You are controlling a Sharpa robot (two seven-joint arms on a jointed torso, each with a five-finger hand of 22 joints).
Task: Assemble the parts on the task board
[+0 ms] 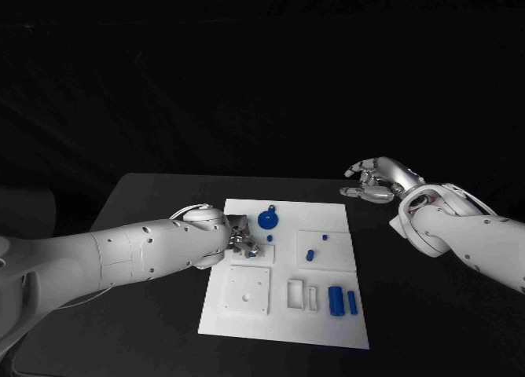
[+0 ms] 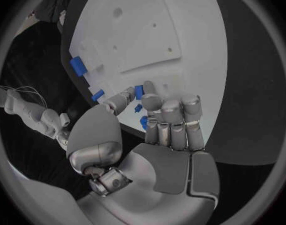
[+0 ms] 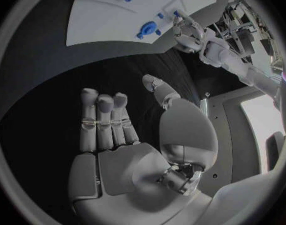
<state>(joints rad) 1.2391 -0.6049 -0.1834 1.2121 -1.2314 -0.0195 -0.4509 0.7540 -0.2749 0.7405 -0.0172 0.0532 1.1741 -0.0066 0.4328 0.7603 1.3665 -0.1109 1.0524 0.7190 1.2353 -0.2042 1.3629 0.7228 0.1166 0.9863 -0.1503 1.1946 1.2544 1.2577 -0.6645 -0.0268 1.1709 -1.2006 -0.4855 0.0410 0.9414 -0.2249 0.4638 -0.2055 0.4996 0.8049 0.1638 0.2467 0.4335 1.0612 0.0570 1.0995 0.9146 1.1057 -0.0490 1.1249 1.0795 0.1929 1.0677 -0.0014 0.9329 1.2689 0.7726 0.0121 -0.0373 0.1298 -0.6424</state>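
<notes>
— Is the left hand (image 1: 242, 242) gripping anything at the board (image 1: 331, 330), frame centre?

— Fingers are curling over blue parts (image 2: 138, 92); grip, cannot tell. Right hand (image 1: 378, 179) is hovering upper right, fingers apart, empty.

Black table (image 1: 149, 196), white task board (image 1: 246, 322) flat at its middle, small blue parts (image 1: 343, 301) upon the board.

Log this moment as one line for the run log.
left hand: over task board, holding nothing seen | right hand: open, off board over table | blue parts: on board
</notes>
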